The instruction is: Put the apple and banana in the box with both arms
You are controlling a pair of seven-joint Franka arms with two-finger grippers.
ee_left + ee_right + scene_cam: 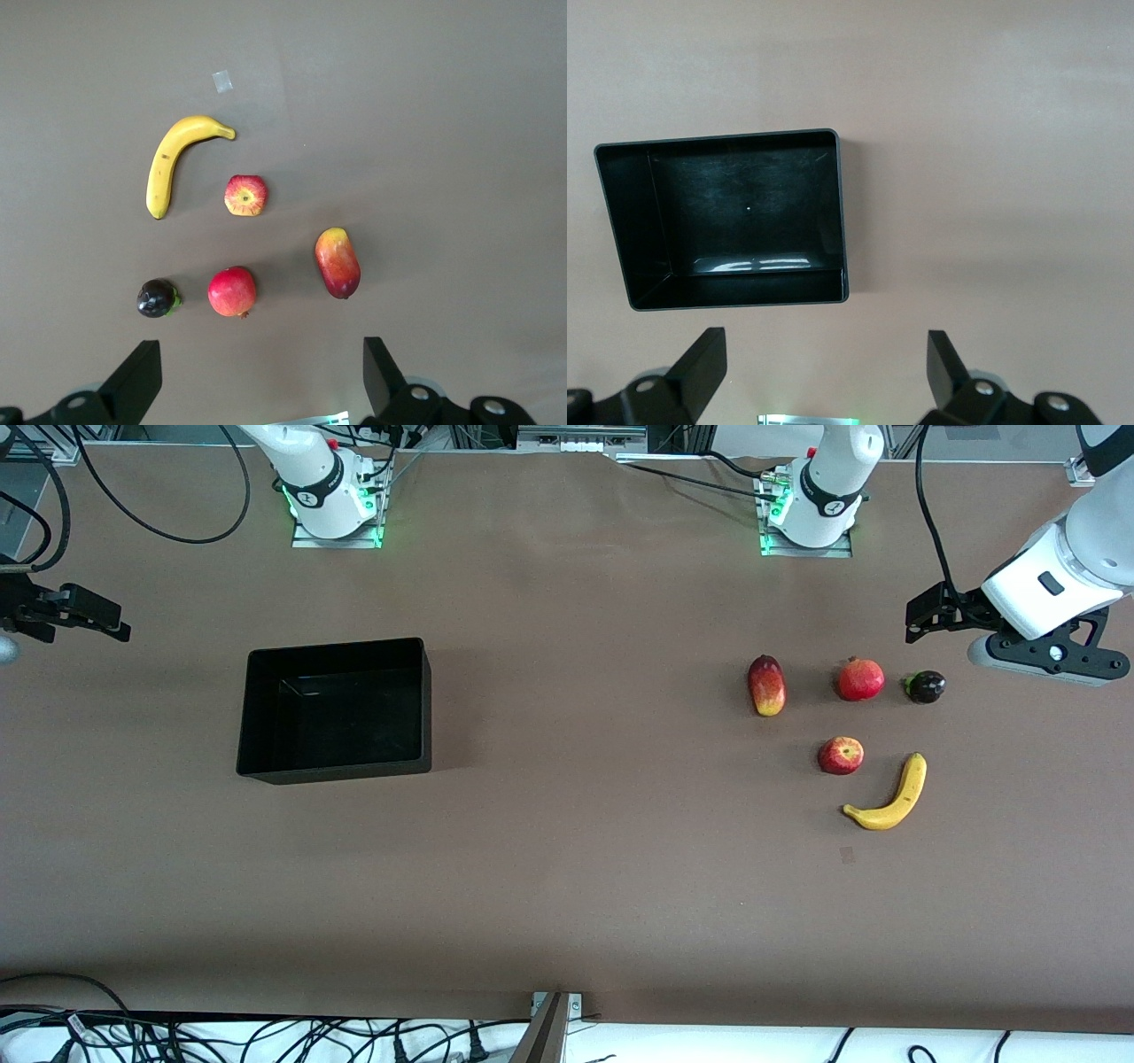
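The banana (889,795) lies nearest the camera, with the apple (841,755) just beside it, both on the bench ahead of the left gripper (926,613), whose jaws are spread wide and hold nothing. I would drop squarely over one fruit before closing. The right gripper (89,613) waits near the empty box (335,710), jaws likewise spread and touching nothing.

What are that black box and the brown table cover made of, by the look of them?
The box looks like hard plastic: its glossy black walls and floor catch streaks of light. The table cover looks like matte brown paper or thin sheeting, dull and smooth with faint creases; which one is hard to tell.
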